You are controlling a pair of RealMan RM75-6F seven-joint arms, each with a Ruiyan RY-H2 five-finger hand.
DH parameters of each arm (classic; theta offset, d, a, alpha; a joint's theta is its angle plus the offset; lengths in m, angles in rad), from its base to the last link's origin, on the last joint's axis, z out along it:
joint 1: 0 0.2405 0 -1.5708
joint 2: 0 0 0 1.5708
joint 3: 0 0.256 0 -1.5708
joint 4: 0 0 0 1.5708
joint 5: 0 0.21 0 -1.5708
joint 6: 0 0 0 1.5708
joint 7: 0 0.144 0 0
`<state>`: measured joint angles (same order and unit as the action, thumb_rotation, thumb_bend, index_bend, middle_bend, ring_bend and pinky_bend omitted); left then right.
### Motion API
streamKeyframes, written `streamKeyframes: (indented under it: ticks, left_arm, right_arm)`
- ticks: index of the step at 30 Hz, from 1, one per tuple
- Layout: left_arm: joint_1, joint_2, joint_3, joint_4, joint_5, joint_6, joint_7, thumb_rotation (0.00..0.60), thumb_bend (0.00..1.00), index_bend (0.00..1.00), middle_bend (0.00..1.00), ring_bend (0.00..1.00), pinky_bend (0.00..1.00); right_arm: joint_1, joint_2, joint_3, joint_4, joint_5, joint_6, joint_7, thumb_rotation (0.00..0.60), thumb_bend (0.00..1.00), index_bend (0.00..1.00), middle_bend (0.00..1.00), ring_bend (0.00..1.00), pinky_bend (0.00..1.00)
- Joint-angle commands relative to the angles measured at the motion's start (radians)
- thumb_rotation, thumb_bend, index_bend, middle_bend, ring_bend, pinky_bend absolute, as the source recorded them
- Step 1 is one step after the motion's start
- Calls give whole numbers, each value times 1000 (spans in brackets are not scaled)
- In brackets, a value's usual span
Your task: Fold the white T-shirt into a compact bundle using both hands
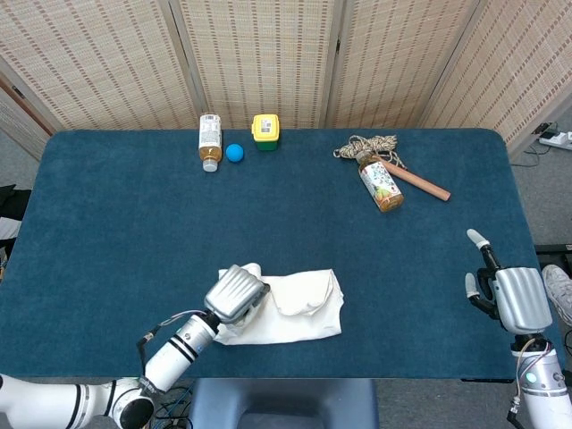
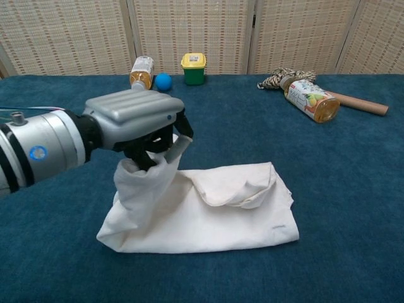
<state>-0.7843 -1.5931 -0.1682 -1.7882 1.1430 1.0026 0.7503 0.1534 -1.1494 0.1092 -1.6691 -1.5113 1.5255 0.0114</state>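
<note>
The white T-shirt lies near the table's front edge, folded into a strip. My left hand grips the shirt's left end and holds it lifted above the cloth, near the shirt's middle; the raised cloth hangs from the fingers. My right hand hovers above the table's right front edge, far from the shirt, fingers extended and holding nothing. The chest view does not show the right hand.
At the back stand a lying bottle, a blue ball and a yellow-lidded green container. Back right lie a rope bundle, a second bottle and a wooden stick. Blue cloth covers the table.
</note>
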Motion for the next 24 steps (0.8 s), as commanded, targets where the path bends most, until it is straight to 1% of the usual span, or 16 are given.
streamKeyframes:
  ticks: [1,4,10,14,24]
  left_arm:
    - [-51,-73,-16,6,-65,13,78,600,683,678,1000,939,1000]
    - [-77,-110,-24,18,-93,17,110,600,682,678,1000,939,1000]
    - [-132,-190,-60,67,-159,43,158,600,682,677,1000,939,1000]
    - [-158,-219,-79,90,-206,52,173,600,682,676,1000,938,1000]
    - [-211,-280,-78,144,-266,75,210,600,681,666,1000,935,1000]
  right_arm:
    - [-5,3,0,1,1,5,4,600,536,85,900,972,986]
    - [-10,6,-1,0,0,9,6,600,536,85,900,972,986]
    - [-19,12,-1,1,3,11,9,600,536,85,900,972,986]
    - [-24,14,0,3,6,13,13,600,536,85,900,972,986]
    - [-32,16,1,9,10,12,20,600,536,85,900,972,986]
